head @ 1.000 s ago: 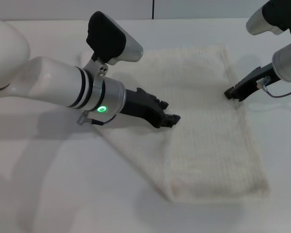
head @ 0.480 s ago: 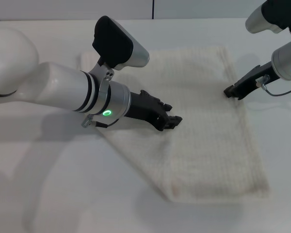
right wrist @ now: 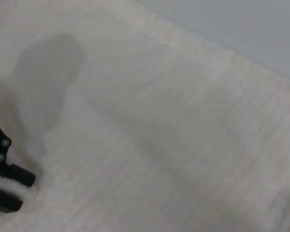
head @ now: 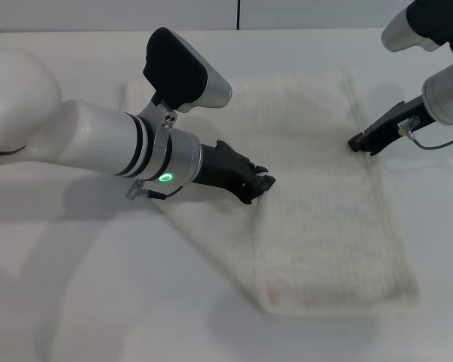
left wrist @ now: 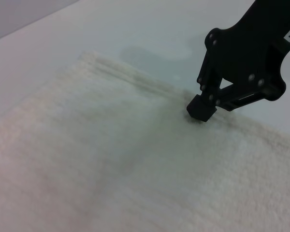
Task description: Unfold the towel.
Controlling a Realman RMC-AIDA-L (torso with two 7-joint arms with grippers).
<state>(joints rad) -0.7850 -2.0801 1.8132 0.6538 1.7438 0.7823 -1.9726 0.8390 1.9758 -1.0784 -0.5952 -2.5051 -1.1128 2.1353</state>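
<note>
The cream-white towel [head: 325, 211] lies folded on the white table, with a raised layer edge running down its middle. My left gripper [head: 263, 184] is low on that layer edge, its fingers closed in on a fold of cloth. The right wrist view shows it [right wrist: 7, 191] with cloth between its fingers. My right gripper [head: 356, 143] is at the towel's right hem. In the left wrist view it [left wrist: 201, 109] has its tips together on the hem of the towel [left wrist: 87, 159].
The white table [head: 98, 302] stretches bare to the left of and in front of the towel. A grey wall strip [head: 234, 13] runs along the table's far edge. A thin cable [head: 438, 145] hangs from my right wrist.
My left gripper stayed about where it was, and its fingers closed from open onto the towel's layer edge. The right gripper has stayed at the hem.
</note>
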